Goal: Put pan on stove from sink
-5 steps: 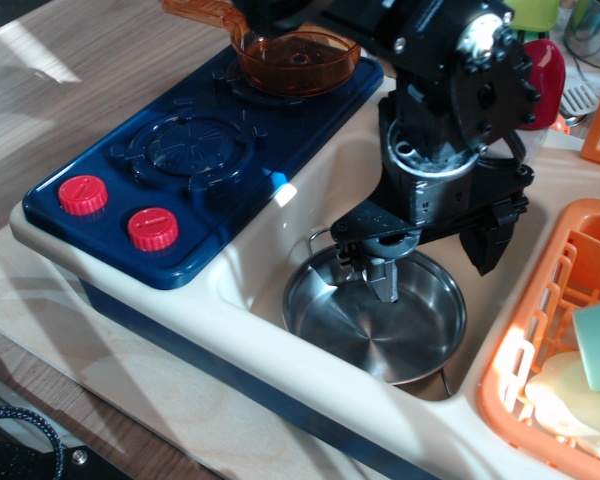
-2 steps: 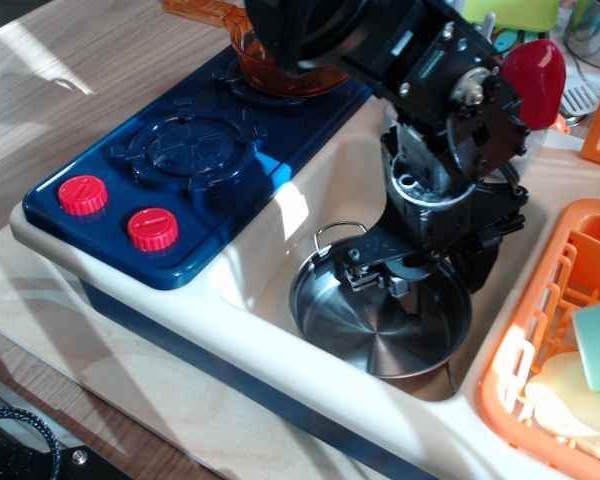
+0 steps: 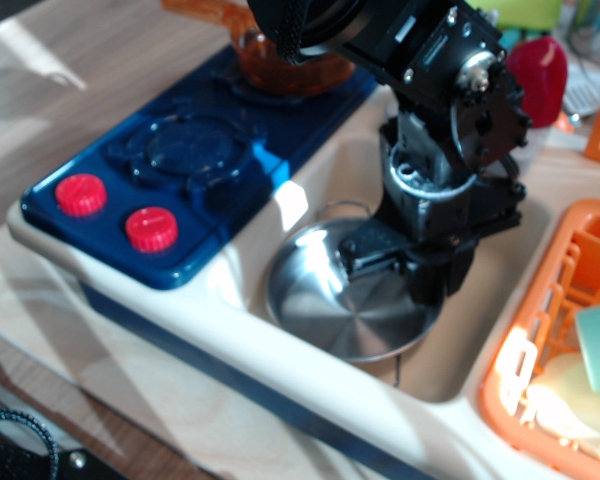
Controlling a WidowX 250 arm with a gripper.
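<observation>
The shiny steel pan (image 3: 330, 300) hangs tilted over the left part of the cream sink (image 3: 448, 372), its left edge still inside the sink's rim toward the stove. My gripper (image 3: 395, 265) comes down from above and is shut on the pan's far right rim. One thin wire loop handle shows at the pan's back. The dark blue stove (image 3: 185, 155) with two red knobs (image 3: 80, 194) lies to the left, and its front burner is bare.
A transparent orange saucepan (image 3: 280, 60) sits on the stove's back burner. An orange dish rack (image 3: 565, 330) holding pale items stands right of the sink. A red object (image 3: 536, 75) lies behind my arm.
My gripper has closed on the pan's rim. The pan has risen from the sink floor and shifted left toward the stove, tilting.
</observation>
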